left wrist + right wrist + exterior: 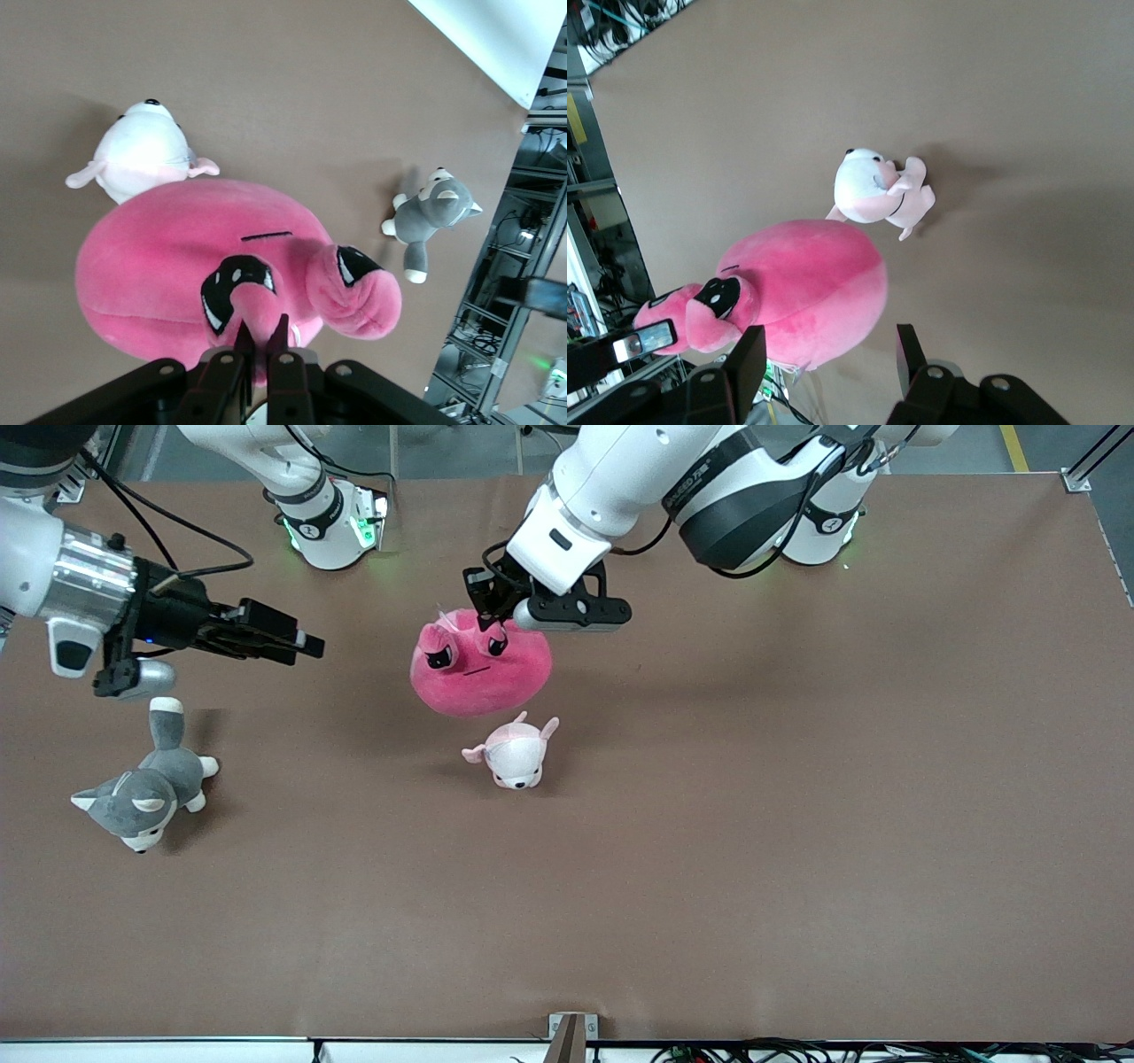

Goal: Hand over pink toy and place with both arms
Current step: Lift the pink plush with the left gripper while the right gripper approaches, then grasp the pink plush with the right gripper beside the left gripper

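Observation:
The pink toy [481, 662] hangs in the air over the middle of the table, face toward the front camera. My left gripper [490, 615] is shut on a fold of plush on top of it, at one of its black eyes. In the left wrist view the fingertips [241, 332] pinch pink fabric of the toy [177, 257]. My right gripper [306, 645] is open and empty, in the air toward the right arm's end of the table, pointing at the toy. In the right wrist view the toy [806, 288] sits ahead of the spread fingers [749, 359].
A small pale pink-and-white puppy plush [514, 753] lies on the table just nearer the front camera than the pink toy. A grey-and-white husky plush [146, 784] lies under and nearer than my right gripper. The brown table [797, 779] stretches toward the left arm's end.

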Controlling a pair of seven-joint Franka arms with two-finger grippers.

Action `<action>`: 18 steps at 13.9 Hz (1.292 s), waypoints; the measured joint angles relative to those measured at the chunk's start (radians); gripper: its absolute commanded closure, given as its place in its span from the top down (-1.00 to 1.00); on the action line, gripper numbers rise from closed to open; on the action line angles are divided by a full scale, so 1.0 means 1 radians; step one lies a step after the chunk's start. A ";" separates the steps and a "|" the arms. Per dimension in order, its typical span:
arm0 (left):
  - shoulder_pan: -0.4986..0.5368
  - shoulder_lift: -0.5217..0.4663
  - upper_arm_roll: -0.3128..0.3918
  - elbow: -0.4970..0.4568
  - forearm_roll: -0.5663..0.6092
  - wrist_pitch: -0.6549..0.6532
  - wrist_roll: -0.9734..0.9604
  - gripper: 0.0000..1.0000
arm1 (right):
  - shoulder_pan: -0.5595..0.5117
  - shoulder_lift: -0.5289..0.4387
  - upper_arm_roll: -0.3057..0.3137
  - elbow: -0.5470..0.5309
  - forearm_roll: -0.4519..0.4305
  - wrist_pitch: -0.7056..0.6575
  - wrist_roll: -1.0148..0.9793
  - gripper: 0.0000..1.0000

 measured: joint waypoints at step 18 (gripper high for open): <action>-0.058 0.026 0.004 0.009 0.000 0.083 -0.068 -1.00 | 0.114 0.037 -0.005 0.000 0.091 0.003 0.055 0.35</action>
